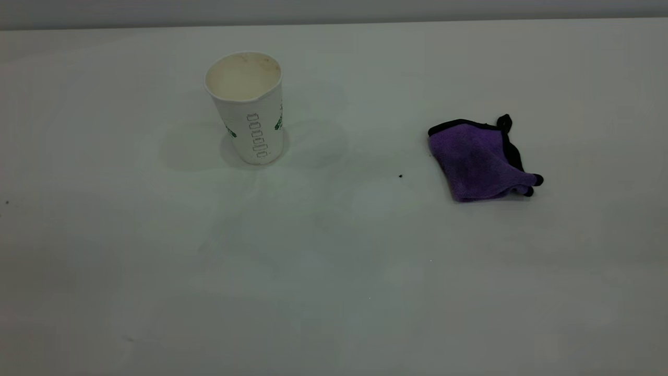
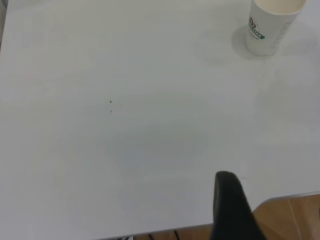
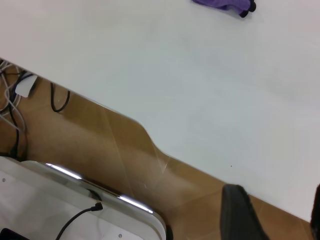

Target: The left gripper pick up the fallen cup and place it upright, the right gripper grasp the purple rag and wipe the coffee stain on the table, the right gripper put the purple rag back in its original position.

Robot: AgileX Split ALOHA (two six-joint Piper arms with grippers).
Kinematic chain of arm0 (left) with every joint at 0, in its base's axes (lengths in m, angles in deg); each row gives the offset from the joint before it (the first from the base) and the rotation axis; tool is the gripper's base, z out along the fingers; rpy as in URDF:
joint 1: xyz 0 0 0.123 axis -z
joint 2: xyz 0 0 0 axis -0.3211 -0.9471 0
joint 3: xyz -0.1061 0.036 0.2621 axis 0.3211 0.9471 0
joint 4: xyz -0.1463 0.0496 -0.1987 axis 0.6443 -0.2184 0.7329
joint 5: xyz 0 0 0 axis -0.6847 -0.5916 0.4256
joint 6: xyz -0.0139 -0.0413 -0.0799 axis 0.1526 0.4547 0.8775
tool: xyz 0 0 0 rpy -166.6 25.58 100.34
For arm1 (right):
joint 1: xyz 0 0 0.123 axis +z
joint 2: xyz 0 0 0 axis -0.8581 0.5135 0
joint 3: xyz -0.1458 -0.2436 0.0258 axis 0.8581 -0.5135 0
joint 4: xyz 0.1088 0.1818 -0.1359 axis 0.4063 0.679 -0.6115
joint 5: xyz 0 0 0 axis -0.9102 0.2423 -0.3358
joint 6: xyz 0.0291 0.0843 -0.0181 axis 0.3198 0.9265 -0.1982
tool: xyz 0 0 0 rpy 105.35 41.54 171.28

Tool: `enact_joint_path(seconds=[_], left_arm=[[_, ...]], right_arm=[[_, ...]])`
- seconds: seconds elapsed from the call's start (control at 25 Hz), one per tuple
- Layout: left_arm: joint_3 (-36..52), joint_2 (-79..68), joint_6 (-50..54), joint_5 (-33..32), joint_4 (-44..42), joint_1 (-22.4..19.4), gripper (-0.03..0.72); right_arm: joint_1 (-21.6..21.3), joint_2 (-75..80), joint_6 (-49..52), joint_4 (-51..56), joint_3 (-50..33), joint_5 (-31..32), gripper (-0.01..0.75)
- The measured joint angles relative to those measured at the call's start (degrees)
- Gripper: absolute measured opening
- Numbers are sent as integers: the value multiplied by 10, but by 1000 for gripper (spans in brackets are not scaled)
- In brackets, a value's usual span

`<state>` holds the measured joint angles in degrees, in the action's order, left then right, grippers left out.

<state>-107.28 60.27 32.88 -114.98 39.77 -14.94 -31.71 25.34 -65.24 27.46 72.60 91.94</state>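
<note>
The cup [image 1: 246, 107] stands upright on the desk [image 1: 334, 271], mouth up, at roughly 10 o'clock from the desk centre in the exterior view. The purple rag [image 1: 480, 161] lies crumpled on the desk at about 3 o'clock from centre, well apart from the cup. No coffee stain is visible on the desk surface; only a small dark speck [image 1: 400, 176] sits between cup and rag, nearer the rag.

Neither arm appears in the exterior view. The left gripper [image 2: 231, 207] shows only one dark finger at the desk's near edge in its wrist view, with the cup far off; jaw state: open. The right gripper [image 3: 272, 212] hangs beyond the desk edge, above the floor, with the rag far off; its jaws stand partly open and hold nothing.

Status, as judged: cup righted, wiping apparently complete, rag released on the desk. All three steps appear done; both arms appear parked clear of the work area.
</note>
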Motion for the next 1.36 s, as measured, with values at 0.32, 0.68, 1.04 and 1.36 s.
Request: enact_joint_path(seconds=[0.32,0.68,1.04,1.36], left_arm=[[0,0,0,0,0,0,461],[0,0,0,0,0,0,461],[0,0,0,0,0,0,461],[0,0,1,0,0,0,461]], right_arm=[[-115,-39,1,6,0,0,391],[-161,-141,1,7,0,4,391],[-161,-237,1,7,0,8,391],[-161,-237,2,7,0,9,391]])
